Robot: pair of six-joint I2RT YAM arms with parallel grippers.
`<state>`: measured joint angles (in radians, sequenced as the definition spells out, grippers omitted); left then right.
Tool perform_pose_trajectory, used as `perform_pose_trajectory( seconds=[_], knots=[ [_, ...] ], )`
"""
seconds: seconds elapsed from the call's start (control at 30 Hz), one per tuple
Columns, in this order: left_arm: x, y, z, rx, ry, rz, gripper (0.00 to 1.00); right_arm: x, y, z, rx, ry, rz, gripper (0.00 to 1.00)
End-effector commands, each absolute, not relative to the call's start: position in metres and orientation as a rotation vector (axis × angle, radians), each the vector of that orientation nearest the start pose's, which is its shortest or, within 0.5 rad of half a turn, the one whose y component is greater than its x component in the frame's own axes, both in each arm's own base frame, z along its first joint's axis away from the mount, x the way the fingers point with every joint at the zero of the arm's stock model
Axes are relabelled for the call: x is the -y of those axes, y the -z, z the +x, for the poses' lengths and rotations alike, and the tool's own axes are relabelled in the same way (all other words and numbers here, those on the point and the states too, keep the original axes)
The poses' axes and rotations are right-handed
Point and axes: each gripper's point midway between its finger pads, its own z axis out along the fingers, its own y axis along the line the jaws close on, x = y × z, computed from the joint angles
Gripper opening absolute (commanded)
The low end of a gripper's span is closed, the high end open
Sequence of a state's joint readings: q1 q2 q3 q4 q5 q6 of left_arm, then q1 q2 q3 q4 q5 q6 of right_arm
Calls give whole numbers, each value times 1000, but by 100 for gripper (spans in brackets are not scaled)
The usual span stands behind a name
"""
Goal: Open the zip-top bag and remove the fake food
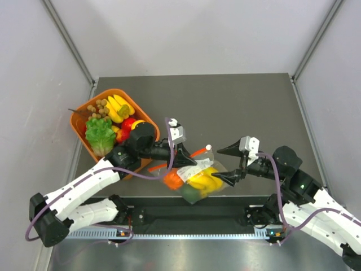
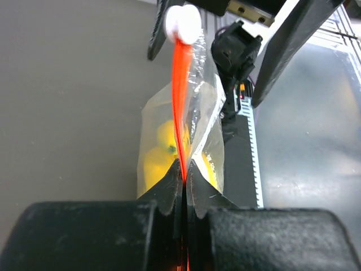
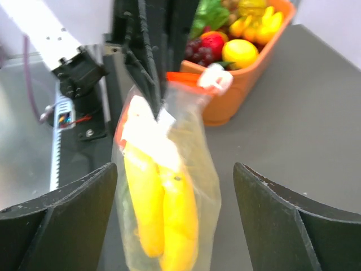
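1 dark grey table (image 1: pixel 237 101), walled on 3 sides. 2 arms, white w/ black wrists, reaching in from the near edge.

1 orange basket (image 1: pixel 79 117) at the far-left of the table, well apart from the right arm. It's filled w/ toy produce: 1 leafy lettuce (image 1: pixel 100 134), yellow bananas (image 1: pixel 119 107), some red pcs; exact count can't be told.

1 zip-top bag (image 1: pixel 198 169), clear & crinkly, near the table's front edge btwn the 2 grippers. Right wrist view shows it hanging upright from its top edge; can't tell if its bottom touches the table.

Fake food, all inside the bag, 3 pcs seen from above: 1 yellow banana bunch (image 1: pixel 206 179), 1 orange-red fruit (image 1: pixel 172 180), 1 dark green fruit (image 1: pixel 190 193).

1 orange-red zip strip (image 2: pixel 180 84) along the bag mouth, w/ 1 white slider (image 2: pixel 183 23) at its far end.

Left gripper (image 2: pixel 184 172): clamped tight, jaws pinching the zip strip near its middle.

Right gripper (image 3: pixel 175 166): spread wide, holding nothing; its 2 fingers (image 3: pixel 73 203) stand either side of the bag, apart from it.
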<state>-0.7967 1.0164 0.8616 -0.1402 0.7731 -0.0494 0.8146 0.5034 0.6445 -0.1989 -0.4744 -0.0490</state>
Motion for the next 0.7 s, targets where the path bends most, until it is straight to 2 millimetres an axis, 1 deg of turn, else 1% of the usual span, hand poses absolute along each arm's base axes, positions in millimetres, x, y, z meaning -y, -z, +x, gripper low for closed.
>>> perform_pose_trajectory(
  seconds=[0.0, 0.07, 0.1, 0.13, 0.2, 0.27, 0.3, 0.37, 0.4, 0.43, 0.47, 0.5, 0.57, 0.6, 0.63, 0.67],
  knots=[
    [314, -285, 141, -1431, 1225, 1203, 0, -233, -295, 138, -1321, -891, -908, 84],
    [316, -282, 141, -1438, 1235, 1216, 0, -233, -297, 147, -1319, -865, -880, 84],
    [317, -280, 140, -1438, 1241, 1222, 0, -234, -303, 148, -1289, -861, -875, 84],
    [317, -280, 140, -1440, 1240, 1222, 0, -237, -300, 150, -1299, -861, -878, 83],
    [317, -279, 141, -1443, 1234, 1219, 0, -241, -314, 151, -1236, -880, -867, 82],
    [316, -280, 141, -1438, 1228, 1216, 0, -246, -317, 151, -1220, -901, -871, 82],
    [316, -280, 140, -1436, 1232, 1215, 0, -248, -322, 151, -1198, -911, -865, 81],
    [316, -281, 140, -1429, 1234, 1217, 0, -255, -315, 155, -1213, -924, -884, 79],
    [316, -281, 139, -1429, 1235, 1218, 0, -258, -317, 156, -1203, -931, -888, 77],
    [316, -280, 140, -1434, 1234, 1216, 0, -262, -311, 158, -1214, -937, -903, 74],
    [316, -280, 140, -1434, 1235, 1217, 0, -266, -306, 156, -1222, -964, -911, 70],
    [316, -280, 139, -1432, 1235, 1220, 0, -268, -309, 156, -1210, -989, -899, 54],
    [317, -278, 139, -1437, 1231, 1226, 0, -274, -300, 156, -1222, -1016, -909, 42],
    [317, -278, 139, -1440, 1226, 1226, 0, -275, -302, 155, -1202, -1028, -907, 28],
    [317, -277, 140, -1446, 1223, 1224, 2, -277, -300, 155, -1204, -1035, -911, 19],
    [316, -278, 140, -1455, 1212, 1217, 9, -277, -297, 156, -1208, -1036, -903, 8]
  ],
)
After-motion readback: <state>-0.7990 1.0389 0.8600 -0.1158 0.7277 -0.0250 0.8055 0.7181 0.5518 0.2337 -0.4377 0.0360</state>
